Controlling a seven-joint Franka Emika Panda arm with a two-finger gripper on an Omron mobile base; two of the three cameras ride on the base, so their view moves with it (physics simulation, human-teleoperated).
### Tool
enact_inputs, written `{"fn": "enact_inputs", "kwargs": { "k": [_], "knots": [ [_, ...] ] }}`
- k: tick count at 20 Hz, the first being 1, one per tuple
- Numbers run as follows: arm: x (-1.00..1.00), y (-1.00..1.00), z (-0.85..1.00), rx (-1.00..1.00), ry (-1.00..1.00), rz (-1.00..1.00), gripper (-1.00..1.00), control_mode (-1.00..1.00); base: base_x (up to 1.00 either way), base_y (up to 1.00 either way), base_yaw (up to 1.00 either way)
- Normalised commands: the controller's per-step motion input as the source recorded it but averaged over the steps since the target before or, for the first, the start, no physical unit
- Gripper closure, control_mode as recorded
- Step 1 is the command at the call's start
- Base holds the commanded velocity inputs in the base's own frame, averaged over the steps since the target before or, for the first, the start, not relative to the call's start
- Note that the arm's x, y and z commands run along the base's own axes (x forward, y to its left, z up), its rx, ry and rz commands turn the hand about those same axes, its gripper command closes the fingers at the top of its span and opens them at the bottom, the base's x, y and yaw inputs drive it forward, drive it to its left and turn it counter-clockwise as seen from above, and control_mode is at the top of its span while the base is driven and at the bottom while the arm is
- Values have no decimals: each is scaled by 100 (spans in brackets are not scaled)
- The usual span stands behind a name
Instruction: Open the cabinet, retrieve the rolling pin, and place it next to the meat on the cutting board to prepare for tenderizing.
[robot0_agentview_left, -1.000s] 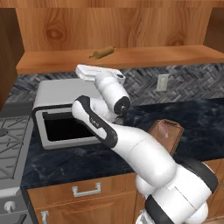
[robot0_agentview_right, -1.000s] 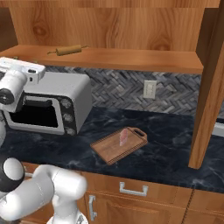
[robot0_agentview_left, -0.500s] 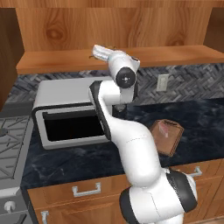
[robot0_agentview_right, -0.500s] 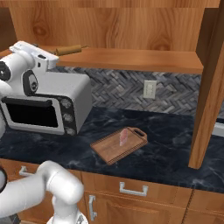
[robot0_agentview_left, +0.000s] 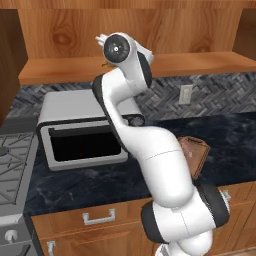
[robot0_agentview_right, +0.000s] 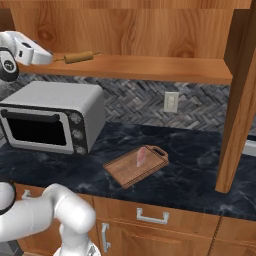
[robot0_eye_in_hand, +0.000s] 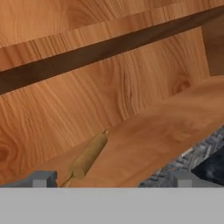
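The cabinet (robot0_agentview_right: 240, 100) is open, its door swung out at the right. On its wooden shelf (robot0_agentview_right: 150, 67) lies the tan rolling pin (robot0_agentview_right: 77, 57). My gripper (robot0_agentview_right: 46, 57) is raised to shelf height just left of the pin, pointing toward it and apart from it. In the hand view the rolling pin (robot0_eye_in_hand: 89, 155) lies slantwise ahead, a little left of my open gripper (robot0_eye_in_hand: 113, 179), with nothing between the fingertips (robot0_eye_in_hand: 41, 178). Down on the dark counter the pinkish meat (robot0_agentview_right: 142, 156) rests on the cutting board (robot0_agentview_right: 127, 170). The arm partly hides the cutting board (robot0_agentview_left: 196, 152) in the left base view.
A silver toaster oven (robot0_agentview_right: 50, 117) stands on the counter below the shelf's left end. A stove (robot0_agentview_left: 12, 170) sits to its left. A wall socket (robot0_agentview_right: 171, 101) is on the tiled backsplash. Counter drawers (robot0_agentview_right: 150, 217) run along the front.
The arm has swung upward from in front of the toaster oven to shelf height, bringing the hand close to the rolling pin. The jaws stayed open.
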Motion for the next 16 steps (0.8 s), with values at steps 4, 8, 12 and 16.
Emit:
{"fn": "enact_inputs", "kwargs": {
  "k": [4,8,12,16],
  "knots": [
    [0,0,0,0,1,0,-100,-100,0,0,0],
    [-1,0,-5,0,0,0,-100,-100,0,0,0],
    [0,0,-20,0,0,0,-100,-100,0,0,0],
    [0,0,-37,4,0,0,-100,-100,0,0,0]
  ]
}}
